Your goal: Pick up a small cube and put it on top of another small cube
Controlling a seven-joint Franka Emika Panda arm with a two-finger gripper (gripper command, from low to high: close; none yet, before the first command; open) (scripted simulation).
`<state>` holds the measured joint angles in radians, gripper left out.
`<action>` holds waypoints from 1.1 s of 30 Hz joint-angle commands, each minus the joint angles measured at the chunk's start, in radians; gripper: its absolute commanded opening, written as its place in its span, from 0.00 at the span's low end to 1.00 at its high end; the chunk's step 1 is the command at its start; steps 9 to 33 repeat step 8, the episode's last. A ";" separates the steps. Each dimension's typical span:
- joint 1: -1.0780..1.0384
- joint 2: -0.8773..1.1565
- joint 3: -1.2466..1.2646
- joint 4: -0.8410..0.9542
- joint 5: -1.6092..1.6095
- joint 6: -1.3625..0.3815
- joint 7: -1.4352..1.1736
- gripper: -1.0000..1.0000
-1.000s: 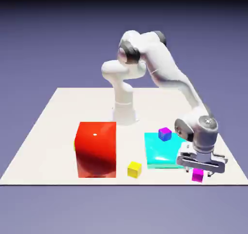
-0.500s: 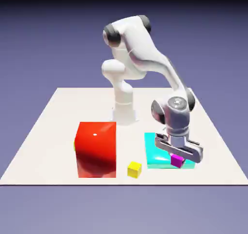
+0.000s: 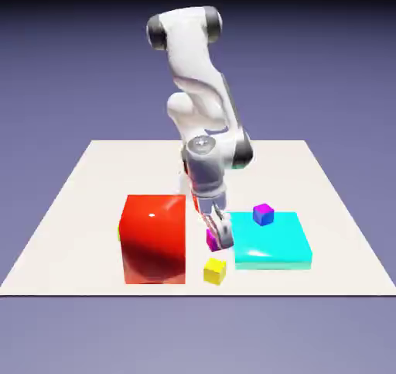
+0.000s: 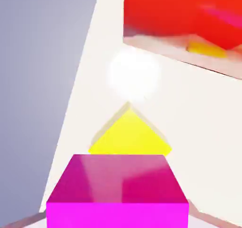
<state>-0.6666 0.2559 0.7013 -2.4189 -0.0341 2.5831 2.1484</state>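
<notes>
The tiny magenta cube (image 3: 211,241) hangs in the air between the big red cube and the cyan block, with my gripper (image 3: 214,239) shut on it. In the hand view the magenta cube (image 4: 118,191) fills the bottom and hides my fingertips. Just beyond it in that view lies the tiny yellow cube (image 4: 130,136) on the table. In the exterior view the yellow cube (image 3: 215,270) rests near the table's front edge, a little below the held magenta cube and not touching it.
A big red cube (image 3: 155,238) stands just to the exterior view's left of the gripper. A flat cyan block (image 3: 271,240) lies to its right, with a tiny purple-blue cube (image 3: 263,214) on top. The table's front edge (image 3: 193,293) runs just in front of the yellow cube.
The arm has carried the magenta cube from the table's front right, across the cyan block, toward the exterior view's left to a spot above the yellow cube. The jaws finished closing.
</notes>
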 commanded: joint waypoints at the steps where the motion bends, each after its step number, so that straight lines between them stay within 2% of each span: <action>1: 0.029 0.036 -0.032 0.002 -0.033 0.031 0.023 0.00; 5: 0.119 0.150 -0.132 0.006 -0.137 0.130 0.093 0.00; 6: 0.119 0.150 -0.132 0.006 -0.137 0.130 0.093 1.00; 33: 0.090 0.114 -0.100 0.005 -0.104 0.099 0.071 1.00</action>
